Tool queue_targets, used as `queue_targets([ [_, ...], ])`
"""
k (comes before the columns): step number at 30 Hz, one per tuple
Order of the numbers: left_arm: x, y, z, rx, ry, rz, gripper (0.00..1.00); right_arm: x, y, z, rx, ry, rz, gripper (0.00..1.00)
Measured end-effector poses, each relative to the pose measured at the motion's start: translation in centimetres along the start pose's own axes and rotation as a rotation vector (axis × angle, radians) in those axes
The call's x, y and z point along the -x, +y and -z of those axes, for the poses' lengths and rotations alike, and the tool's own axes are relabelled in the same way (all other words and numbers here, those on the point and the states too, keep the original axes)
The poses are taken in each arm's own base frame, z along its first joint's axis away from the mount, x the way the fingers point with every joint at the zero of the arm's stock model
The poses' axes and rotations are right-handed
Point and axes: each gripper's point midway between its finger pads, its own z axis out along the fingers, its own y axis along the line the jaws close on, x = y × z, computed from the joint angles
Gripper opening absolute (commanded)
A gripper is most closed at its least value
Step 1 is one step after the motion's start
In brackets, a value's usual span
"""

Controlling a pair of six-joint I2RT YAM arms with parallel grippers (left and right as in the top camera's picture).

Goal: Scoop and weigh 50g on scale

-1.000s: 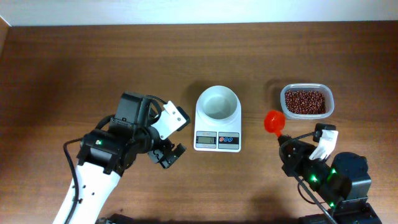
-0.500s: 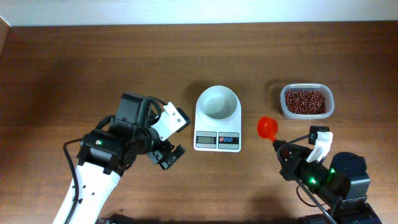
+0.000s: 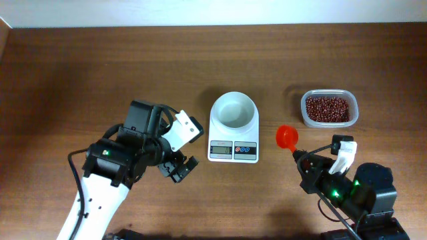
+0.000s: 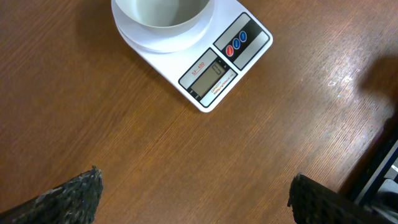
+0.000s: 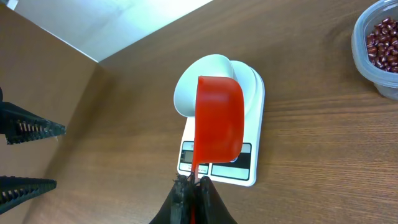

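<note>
table (image 3: 80,60): bare brown wood. All the gear sits in the middle and on the right, so you've got loads of room.
left gripper (image 3: 189,148): fingers spread wide, holding nothing. It's parked just left of the scale and hasn't budged in the last second. It's not in your way.
right gripper (image 3: 299,155): clamped tight on the scoop's thin handle.
scale (image 3: 233,127): middle of the table, with its white bowl (image 3: 233,110) empty. The display (image 4: 210,73) is lit, but I can't read it for sure.
tub (image 3: 329,109): clear plastic, on the right, well apart from the scale.
scoop (image 3: 287,137): here's the change. A second ago it sat up near the tub's left corner. It has since slid left and back toward you, and now hangs between tub and scale, stopped. No beans show in it from above, and the wrist view isn't clear on that.
beans (image 3: 327,108): all still heaped in the tub.
what it means: nothing's weighed yet, I reckon. You moved away from the beans, so you'll have to swing back right to dig in.
in the way: nothing really, just the tub's wall to get over.
</note>
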Motion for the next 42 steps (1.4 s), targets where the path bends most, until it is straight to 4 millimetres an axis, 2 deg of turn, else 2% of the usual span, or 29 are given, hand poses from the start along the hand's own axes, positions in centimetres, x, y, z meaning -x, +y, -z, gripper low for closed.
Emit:
queue_targets([
  [12, 0.4, -0.6, 0.0, -0.036, -0.021, -0.026, 0.99, -0.1, -0.1, 0.0, -0.003, 0.005, -0.003, 0.04],
  [42, 0.4, -0.6, 0.0, -0.037, -0.021, -0.026, 0.99, -1.1, -0.6, 0.0, -0.025, 0.043, -0.021, 0.04],
])
